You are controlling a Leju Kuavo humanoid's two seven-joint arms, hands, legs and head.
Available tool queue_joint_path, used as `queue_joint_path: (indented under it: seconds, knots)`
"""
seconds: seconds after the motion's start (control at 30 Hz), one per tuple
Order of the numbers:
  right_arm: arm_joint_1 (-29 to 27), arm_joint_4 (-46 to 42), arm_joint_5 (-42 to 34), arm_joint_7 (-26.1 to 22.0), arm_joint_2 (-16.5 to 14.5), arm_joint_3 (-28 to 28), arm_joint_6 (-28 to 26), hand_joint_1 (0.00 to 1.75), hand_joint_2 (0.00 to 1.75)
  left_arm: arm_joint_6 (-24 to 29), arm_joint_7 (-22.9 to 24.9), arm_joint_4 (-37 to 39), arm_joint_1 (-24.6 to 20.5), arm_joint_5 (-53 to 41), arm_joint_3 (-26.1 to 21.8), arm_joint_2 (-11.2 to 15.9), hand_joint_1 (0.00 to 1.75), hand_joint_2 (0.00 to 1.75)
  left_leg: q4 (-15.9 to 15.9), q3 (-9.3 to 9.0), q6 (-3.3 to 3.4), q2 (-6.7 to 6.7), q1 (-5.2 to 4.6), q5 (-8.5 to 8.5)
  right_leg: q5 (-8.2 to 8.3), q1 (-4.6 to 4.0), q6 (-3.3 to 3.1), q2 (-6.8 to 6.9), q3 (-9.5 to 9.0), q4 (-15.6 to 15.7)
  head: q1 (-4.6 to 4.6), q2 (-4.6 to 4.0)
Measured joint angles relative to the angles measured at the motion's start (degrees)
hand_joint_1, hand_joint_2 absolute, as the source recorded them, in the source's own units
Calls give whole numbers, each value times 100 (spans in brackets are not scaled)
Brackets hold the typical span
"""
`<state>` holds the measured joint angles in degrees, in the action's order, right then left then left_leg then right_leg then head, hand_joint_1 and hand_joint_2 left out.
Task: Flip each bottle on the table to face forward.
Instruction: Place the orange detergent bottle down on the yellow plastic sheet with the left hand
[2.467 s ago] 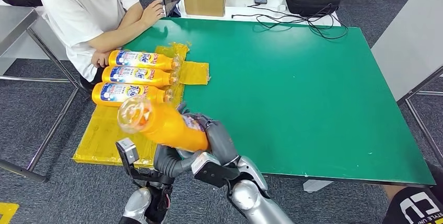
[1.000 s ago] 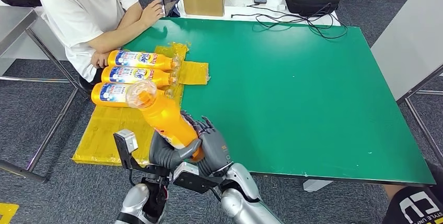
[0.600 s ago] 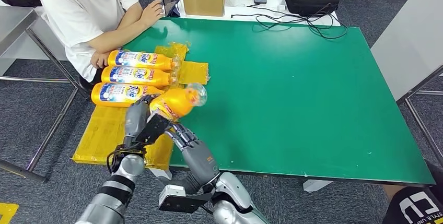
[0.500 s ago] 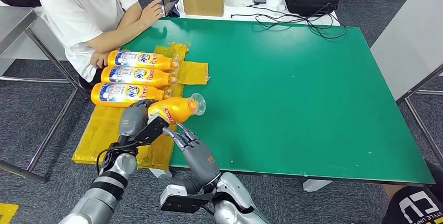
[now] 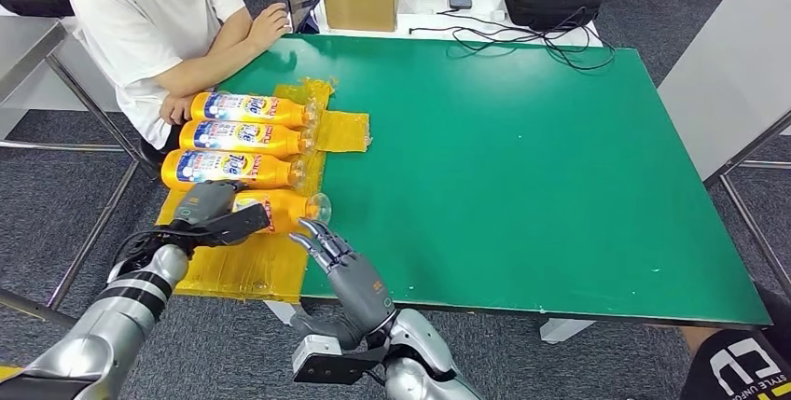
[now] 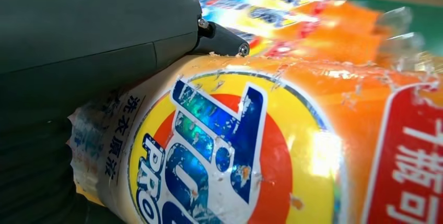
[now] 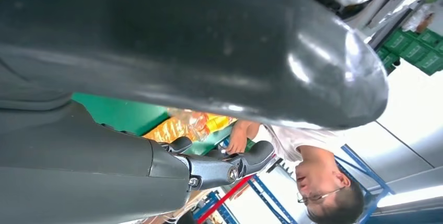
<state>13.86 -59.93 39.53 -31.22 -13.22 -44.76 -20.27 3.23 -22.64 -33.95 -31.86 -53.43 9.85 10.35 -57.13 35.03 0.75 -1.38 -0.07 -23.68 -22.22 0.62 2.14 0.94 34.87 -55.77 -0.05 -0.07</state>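
Four bottles (image 5: 244, 137) crowd the table (image 5: 560, 186) edge; left hand (image 5: 210, 211) grips the nearest, right hand (image 5: 340, 265) spread

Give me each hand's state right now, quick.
Left hand: holding the orange bottle nearest the robot, lowering it onto the yellow mat.
Right hand: open, fingers spread, holding nothing.

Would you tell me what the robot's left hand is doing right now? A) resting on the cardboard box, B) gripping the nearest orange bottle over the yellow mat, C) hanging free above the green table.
B: the left hand grips the nearest orange bottle, which it is lowering onto the yellow mat.
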Motion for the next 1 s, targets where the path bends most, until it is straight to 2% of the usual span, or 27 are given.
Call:
queue_joint_path:
  seconds: [0.07,0.13,0.2,0.27,0.37,0.47,0.8,1.0]
  knots:
    - [0,1,-44,-58,0,1,15,0,0,-229,-133,1,-34,40,37,146,172,175,0,0,-5,1,5,4,0,-2,-1,0,0,-3,1,0]
    - [2,10,-94,-134,0,0,45,0,0,-611,-344,-7,-97,106,97,322,151,175,0,0,-7,0,6,5,0,-3,-2,0,-1,-6,1,0]
    - [7,32,-143,-200,0,0,70,0,0,-1068,-513,-22,-190,135,194,537,71,175,0,0,-10,-2,7,7,1,-3,-3,-3,2,-9,1,0]
    - [13,63,-182,-256,0,1,80,0,0,-1492,-567,-47,-310,150,327,752,7,175,-1,1,-12,-3,8,9,1,-4,-3,-4,7,-10,1,0]
    - [28,123,-237,-318,-5,4,67,0,0,-1877,-433,-78,-496,252,573,1015,0,175,-1,7,-17,0,11,12,0,-6,-4,-2,13,-11,2,0]
    - [45,184,-265,-362,-18,7,49,0,0,-1942,-344,-79,-599,495,803,1132,0,175,-2,15,-18,8,13,15,0,-7,-5,0,17,-11,2,0]
    - [102,301,-270,-392,-85,8,32,0,0,-1889,-395,-120,-597,970,1080,1114,0,175,-3,22,-17,16,11,14,0,-7,-5,1,19,-11,3,0]
    - [234,561,-314,-441,-173,23,-26,0,0,-1785,-371,-127,-565,1567,1580,876,0,175,-4,31,-17,24,11,14,0,-6,-5,2,28,-9,3,0]
